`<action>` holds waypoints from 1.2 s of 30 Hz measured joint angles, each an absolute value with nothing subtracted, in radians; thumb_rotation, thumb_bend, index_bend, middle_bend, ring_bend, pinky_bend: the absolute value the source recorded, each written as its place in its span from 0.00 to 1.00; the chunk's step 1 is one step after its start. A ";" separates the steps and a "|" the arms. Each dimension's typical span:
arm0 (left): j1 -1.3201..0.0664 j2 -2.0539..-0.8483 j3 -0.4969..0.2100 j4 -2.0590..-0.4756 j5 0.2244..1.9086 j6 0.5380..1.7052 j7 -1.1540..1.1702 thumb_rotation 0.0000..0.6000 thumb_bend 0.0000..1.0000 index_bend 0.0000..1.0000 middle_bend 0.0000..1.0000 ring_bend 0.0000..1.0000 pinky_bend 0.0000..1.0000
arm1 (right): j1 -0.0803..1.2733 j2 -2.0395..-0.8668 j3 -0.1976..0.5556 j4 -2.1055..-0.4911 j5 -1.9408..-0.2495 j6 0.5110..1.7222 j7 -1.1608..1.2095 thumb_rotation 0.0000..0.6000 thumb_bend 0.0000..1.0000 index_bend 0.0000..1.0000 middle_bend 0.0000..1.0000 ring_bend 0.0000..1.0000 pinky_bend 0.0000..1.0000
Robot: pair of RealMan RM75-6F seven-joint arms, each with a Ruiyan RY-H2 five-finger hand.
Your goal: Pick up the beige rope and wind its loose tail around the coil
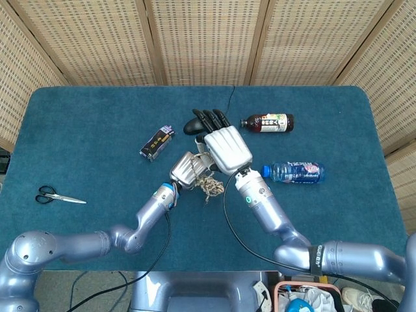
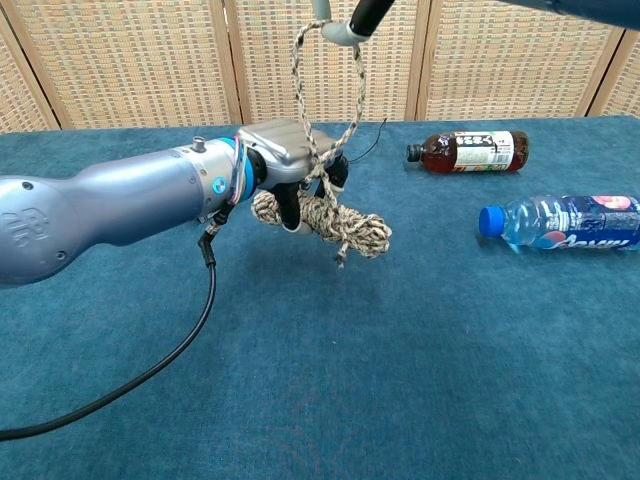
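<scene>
The beige rope's coil point(image 2: 335, 220) hangs in the air above the blue table, gripped at one end by my left hand point(image 2: 285, 165). From the coil the loose tail point(image 2: 352, 90) rises as a long loop to the top edge of the chest view. There a finger of my right hand point(image 2: 340, 22) holds it up. In the head view my right hand point(image 1: 226, 148) hovers just beyond my left hand point(image 1: 188, 170), and part of the coil point(image 1: 210, 186) shows below them. The right hand's grip itself is hidden from the head camera.
A brown bottle point(image 1: 268, 122) and a clear water bottle point(image 1: 294, 172) lie to the right. A black mouse point(image 1: 190, 127) with its cable sits behind the hands. A dark packet point(image 1: 156, 143) lies to the left, and scissors point(image 1: 57, 195) near the left edge.
</scene>
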State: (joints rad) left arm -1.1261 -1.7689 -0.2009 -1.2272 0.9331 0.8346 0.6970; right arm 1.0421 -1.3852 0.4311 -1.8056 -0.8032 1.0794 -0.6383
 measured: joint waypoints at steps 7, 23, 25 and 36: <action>-1.094 -1.708 -0.167 -1.296 1.053 0.855 0.612 1.00 0.32 0.62 0.47 0.41 0.54 | 1.101 -1.389 0.453 -1.697 -0.723 1.050 -0.647 1.00 0.45 0.69 0.00 0.00 0.02; -1.037 -1.599 -0.123 -1.360 1.242 0.877 0.403 1.00 0.32 0.62 0.48 0.42 0.54 | 1.118 -1.388 0.422 -1.510 -0.638 0.967 -0.570 1.00 0.46 0.69 0.00 0.00 0.02; -1.032 -1.592 -0.121 -1.360 1.263 0.880 0.368 1.00 0.32 0.62 0.48 0.42 0.54 | 1.113 -1.390 0.414 -1.488 -0.631 0.954 -0.554 1.00 0.45 0.69 0.00 0.00 0.02; -1.013 -1.544 -0.131 -1.374 1.329 0.874 0.158 1.00 0.32 0.62 0.48 0.42 0.54 | 1.083 -1.396 0.381 -1.423 -0.617 0.855 -0.440 1.00 0.45 0.69 0.00 0.00 0.02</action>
State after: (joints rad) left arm -1.0132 -1.5441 -0.1312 -1.3737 1.3294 0.8740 0.1582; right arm 1.0829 -1.3961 0.3807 -1.4233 -0.6171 0.8546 -0.4399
